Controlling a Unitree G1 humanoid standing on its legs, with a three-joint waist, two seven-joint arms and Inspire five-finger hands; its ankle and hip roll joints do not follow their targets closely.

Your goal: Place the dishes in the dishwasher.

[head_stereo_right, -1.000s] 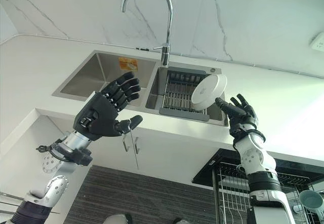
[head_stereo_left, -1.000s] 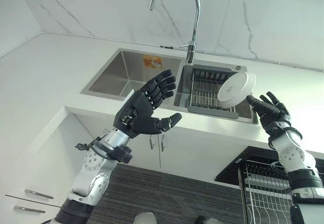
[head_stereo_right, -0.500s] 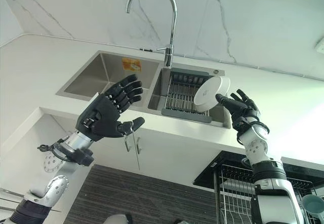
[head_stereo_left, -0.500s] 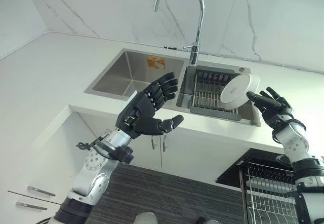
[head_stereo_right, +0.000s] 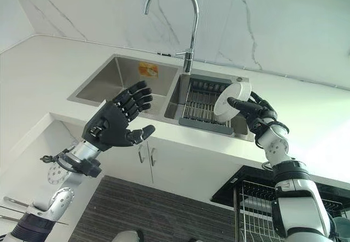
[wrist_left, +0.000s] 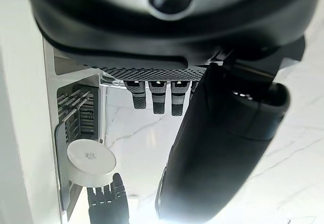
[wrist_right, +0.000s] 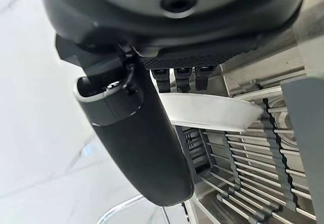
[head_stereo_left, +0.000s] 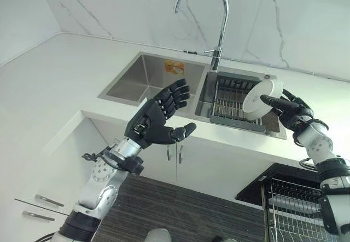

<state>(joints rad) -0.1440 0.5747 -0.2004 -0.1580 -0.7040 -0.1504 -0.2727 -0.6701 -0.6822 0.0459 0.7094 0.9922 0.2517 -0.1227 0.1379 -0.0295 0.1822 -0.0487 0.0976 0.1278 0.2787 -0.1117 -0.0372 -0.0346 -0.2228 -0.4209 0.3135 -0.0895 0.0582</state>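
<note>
A white table [head_stereo_left: 60, 72] is wrapping around a steel sink with 2 basins, under a tall curved faucet [head_stereo_left: 210, 12]. The left basin [head_stereo_left: 147, 80] is lying bare; the right basin is holding a dark drain rack [head_stereo_left: 229, 97]. Below and to the right, an open dishwasher rack [head_stereo_left: 292, 203] of wire is waiting, well apart from the sink.

The right robot hand [head_stereo_left: 287, 108] is open around a white dish [head_stereo_left: 261, 97] — fingers over one face, thumb under the other — which is resting tilted on edge on the drain rack. The left robot hand [head_stereo_left: 156, 121] is hanging relaxed and empty in front of the table's edge, near the left basin.

The likely risk is a slip: the grip seems to be covering only the dish's rim, so a quick swing could drop it onto the rack or floor. The table's front edge is lying between the dish and the dishwasher rack, and the dish could clip it on the way down. Open room is lying to the right, above the table — the faucet is standing close behind on the left.
</note>
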